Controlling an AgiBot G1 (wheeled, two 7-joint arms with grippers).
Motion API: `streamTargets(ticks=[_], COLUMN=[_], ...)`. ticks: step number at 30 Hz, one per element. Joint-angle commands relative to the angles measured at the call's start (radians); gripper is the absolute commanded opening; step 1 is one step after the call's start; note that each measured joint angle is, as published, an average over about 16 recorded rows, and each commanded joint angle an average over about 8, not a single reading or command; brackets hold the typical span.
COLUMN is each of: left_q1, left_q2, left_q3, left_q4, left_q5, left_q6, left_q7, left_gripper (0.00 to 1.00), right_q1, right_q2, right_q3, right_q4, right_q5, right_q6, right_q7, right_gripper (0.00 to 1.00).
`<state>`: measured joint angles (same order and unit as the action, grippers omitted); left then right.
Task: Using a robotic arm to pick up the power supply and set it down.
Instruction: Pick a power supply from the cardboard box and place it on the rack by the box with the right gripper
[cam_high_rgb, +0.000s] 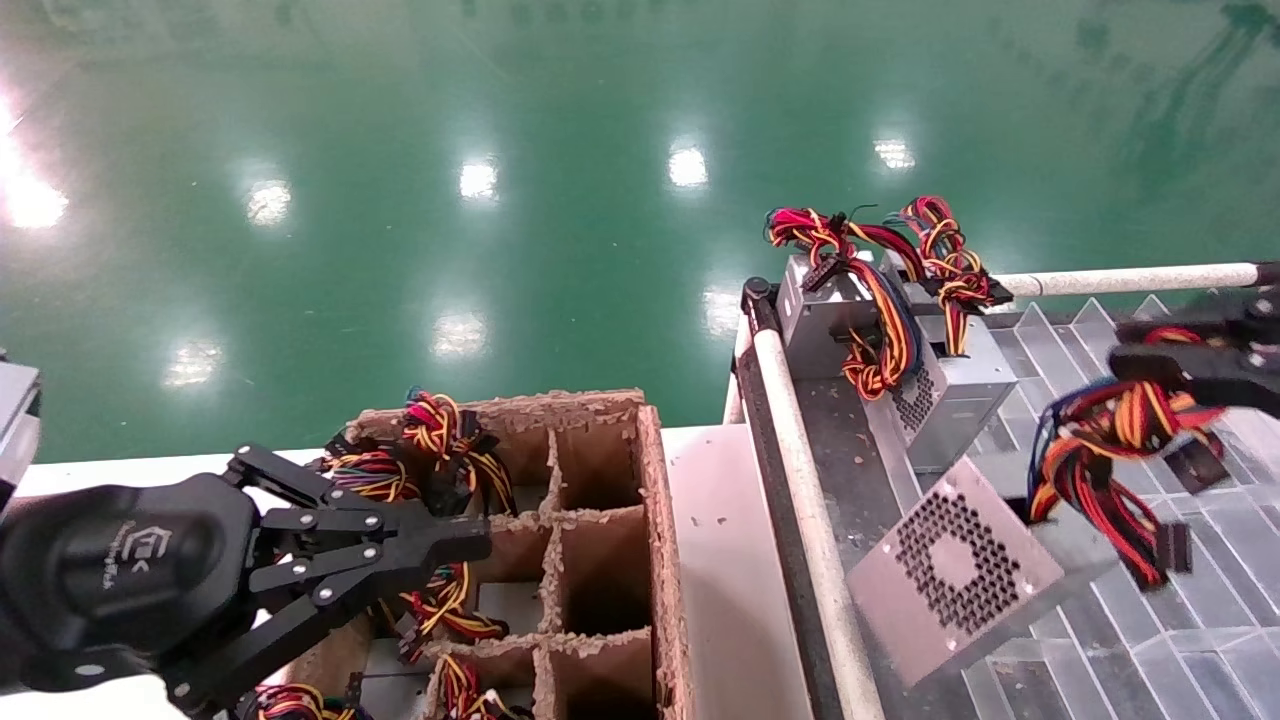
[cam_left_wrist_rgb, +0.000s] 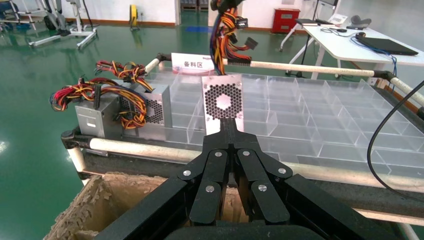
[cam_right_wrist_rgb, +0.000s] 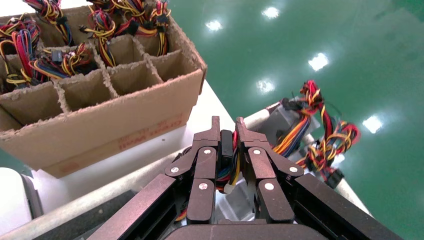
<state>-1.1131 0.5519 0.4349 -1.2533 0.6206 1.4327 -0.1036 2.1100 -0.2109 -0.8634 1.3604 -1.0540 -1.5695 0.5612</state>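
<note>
Wires (cam_high_rgb: 1105, 440) were all we had clamped in the right gripper (cam_right_wrist_rgb: 227, 131), so the stiff, heavy-looking power supply (cam_high_rgb: 955, 568) dangled tilted above the clear tray (cam_high_rgb: 1180, 640) at 4 o'clock; left gripper (cam_high_rgb: 455, 545) sat shut, empty, over the carton (cam_high_rgb: 660, 520).

Cut off by the head view's right edge: right gripper (cam_high_rgb: 1215, 375), fingertips buried in the power supply (cam_high_rgb: 955, 570) wire bundle. Lower cardboard box (cam_high_rgb: 600, 540) cells cropped at the bottom edge, partly masked behind left gripper (cam_high_rgb: 470, 545).
</note>
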Motion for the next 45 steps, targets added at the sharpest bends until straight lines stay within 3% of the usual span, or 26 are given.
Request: streamTargets(ticks=[1,21,45], left_q1=[0.000,0.000,0.000], left_q2=[0.000,0.000,0.000], left_q3=[0.000,0.000,0.000], left_q4=[0.000,0.000,0.000], left_q5=[0.000,0.000,0.000], left_q6=[0.000,0.000,0.000], left_q7=[0.000,0.000,0.000], left_gripper=[0.00,0.00,0.00], right_q1=[-0.001,-0.026,-0.078], right_q2=[0.025,0.089,0.119], right_q3=[-0.017,-0.094,-0.126], right_q4=[0.000,-0.003,-0.005], right_q5=[0.023,0.013,-0.023], right_q6=[0.002,0.063,0.219], right_q7=[-0.011,-0.048,-0.053], right_gripper=[0.00,0.00,0.00])
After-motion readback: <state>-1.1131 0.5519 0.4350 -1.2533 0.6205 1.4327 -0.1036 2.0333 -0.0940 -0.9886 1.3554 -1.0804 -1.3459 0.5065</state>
